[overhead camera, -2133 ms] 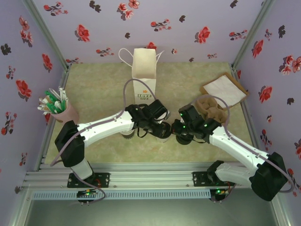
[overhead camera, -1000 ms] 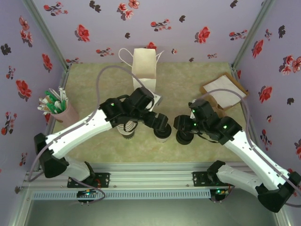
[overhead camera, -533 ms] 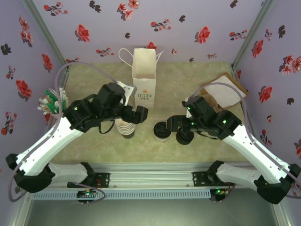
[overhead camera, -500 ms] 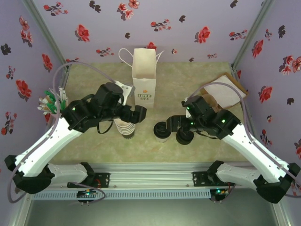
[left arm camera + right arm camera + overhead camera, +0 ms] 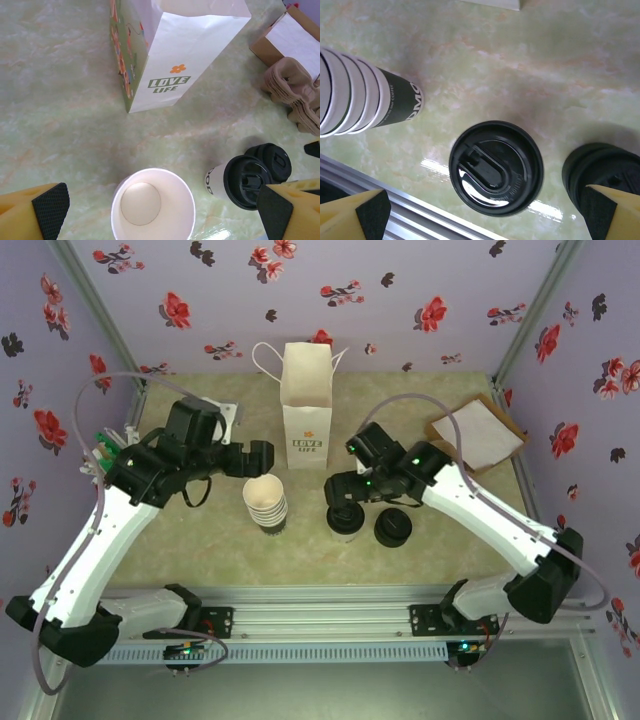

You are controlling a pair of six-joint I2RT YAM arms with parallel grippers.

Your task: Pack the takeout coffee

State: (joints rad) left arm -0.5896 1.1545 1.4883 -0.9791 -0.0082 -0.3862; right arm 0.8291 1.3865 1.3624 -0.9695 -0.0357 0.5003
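Observation:
The takeout coffee (image 5: 343,522), a small pale cup with a black lid, stands on the table in front of the white paper bag (image 5: 306,405). In the right wrist view the lid (image 5: 496,175) lies straight below my open right gripper (image 5: 484,211), between its spread fingers. From above, that right gripper (image 5: 350,490) hovers just behind the cup. My left gripper (image 5: 260,462) is open over the stack of lidless cups (image 5: 266,502). Its wrist view looks down into the top cup (image 5: 152,210), with the takeout coffee (image 5: 245,180) to the right and the bag (image 5: 170,55) behind.
A stack of loose black lids (image 5: 393,528) stands right of the coffee. A pink holder of stirrers (image 5: 120,465) sits at the left wall. Brown cup carriers (image 5: 295,95) and a napkin box (image 5: 478,430) lie at the back right. An aluminium rail (image 5: 320,620) runs along the front.
Both grippers have opened wide. My left gripper drew back left from the lidded cup to above the cup stack. My right gripper rose, from beside to over the lidded cup.

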